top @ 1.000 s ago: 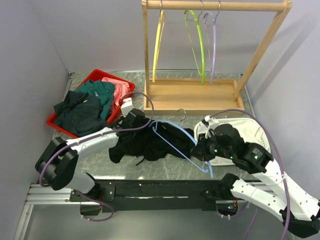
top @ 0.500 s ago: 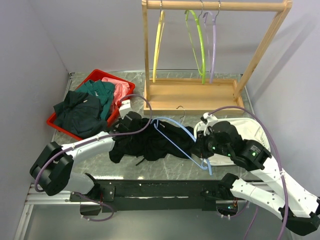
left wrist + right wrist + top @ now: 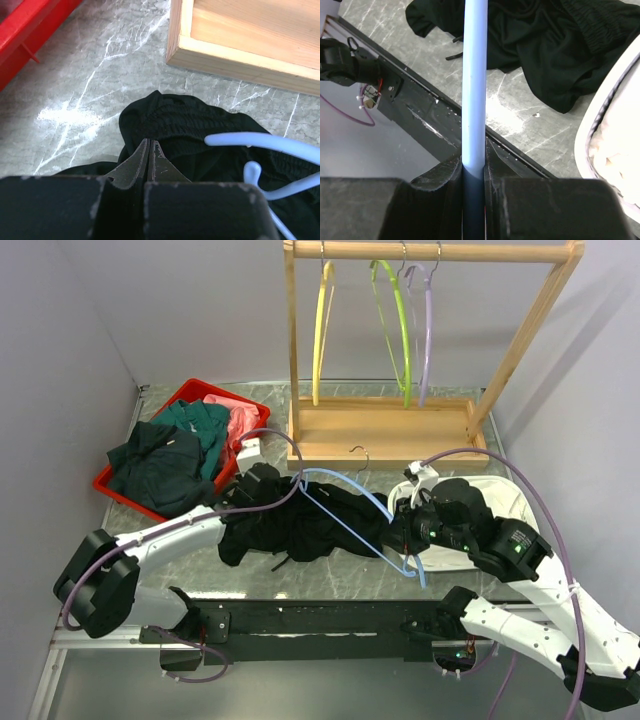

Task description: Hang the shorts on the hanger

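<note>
Left arm (image 3: pixel 180 528) has hardly moved in the past second. Its jaws are at the far left corner of the shorts (image 3: pixel 300 525), just short of the wooden rack (image 3: pixel 380 430). The left jaws are pressed fully together over the gathered waistband (whether a fold of cloth is caught between them cannot be told from the wrist view).

The right jaws remain nearly closed, clamped around the thin blue bar of the hanger (image 3: pixel 474 75). The right arm (image 3: pixel 510 555) has eased the hanger a little away from the near edge, so its metal hook now sits closer to the rack's base.

The shorts lie crumpled in the middle of the worktop between the two arms. The hanger is laid across them, one blue limb passing just above the waistband in the left wrist view. Whether any part of the hanger is threaded inside the garment cannot be made out.

The shifts are small, and the shorts are not yet on the hanger. The two arms appear to be lining up waistband and hanger against each other, one to hold the cloth and the other to steer the frame. The next step probably depends on the left jaws truly having the fabric. If they do not, the limp cloth is likely to stay put when the hanger moves.
</note>
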Robot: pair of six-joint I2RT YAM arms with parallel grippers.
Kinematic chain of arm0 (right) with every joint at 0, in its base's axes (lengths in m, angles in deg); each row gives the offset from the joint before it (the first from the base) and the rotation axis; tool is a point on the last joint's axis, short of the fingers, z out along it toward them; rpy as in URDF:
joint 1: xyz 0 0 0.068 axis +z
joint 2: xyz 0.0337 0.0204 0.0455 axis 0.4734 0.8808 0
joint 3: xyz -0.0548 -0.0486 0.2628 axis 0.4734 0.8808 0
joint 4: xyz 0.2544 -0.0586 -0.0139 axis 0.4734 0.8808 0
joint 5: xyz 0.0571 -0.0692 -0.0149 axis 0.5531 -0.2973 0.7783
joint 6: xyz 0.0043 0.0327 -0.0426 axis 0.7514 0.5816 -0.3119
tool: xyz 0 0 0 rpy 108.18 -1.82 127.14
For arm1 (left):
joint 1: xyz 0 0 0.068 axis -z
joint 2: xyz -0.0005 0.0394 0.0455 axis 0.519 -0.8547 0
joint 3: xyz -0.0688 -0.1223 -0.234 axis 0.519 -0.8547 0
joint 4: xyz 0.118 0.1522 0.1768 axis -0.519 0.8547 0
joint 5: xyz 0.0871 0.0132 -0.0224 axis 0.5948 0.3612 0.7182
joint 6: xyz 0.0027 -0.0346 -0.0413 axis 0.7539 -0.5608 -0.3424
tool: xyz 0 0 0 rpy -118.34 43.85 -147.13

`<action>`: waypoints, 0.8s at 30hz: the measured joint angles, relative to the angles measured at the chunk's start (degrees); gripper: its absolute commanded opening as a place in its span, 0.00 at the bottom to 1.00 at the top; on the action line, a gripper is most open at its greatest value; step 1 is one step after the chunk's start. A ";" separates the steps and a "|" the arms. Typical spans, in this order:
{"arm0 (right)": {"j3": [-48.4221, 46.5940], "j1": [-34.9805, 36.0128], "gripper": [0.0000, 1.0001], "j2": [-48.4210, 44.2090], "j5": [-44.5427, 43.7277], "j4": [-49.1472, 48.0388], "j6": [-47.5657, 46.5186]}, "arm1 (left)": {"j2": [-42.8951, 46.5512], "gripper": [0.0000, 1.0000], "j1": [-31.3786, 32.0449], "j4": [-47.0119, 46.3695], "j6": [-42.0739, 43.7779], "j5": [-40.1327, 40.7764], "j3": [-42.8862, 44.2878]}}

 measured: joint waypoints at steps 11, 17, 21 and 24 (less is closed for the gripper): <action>0.28 0.02 0.00 0.07 1.40 -0.42 0.00 | 1.20 0.01 0.00 -0.96 1.01 -0.04 0.00; 0.48 0.02 0.00 0.90 1.44 -1.11 -0.02 | 1.75 0.01 0.00 -1.27 1.86 -0.24 0.00; 0.81 0.11 0.00 1.64 0.79 -2.14 -0.26 | 2.69 0.01 0.00 -1.99 2.19 -0.74 -0.48; 0.92 0.13 0.00 2.43 -0.72 -2.84 -0.94 | 4.26 0.01 0.00 -2.82 3.26 -1.51 -1.97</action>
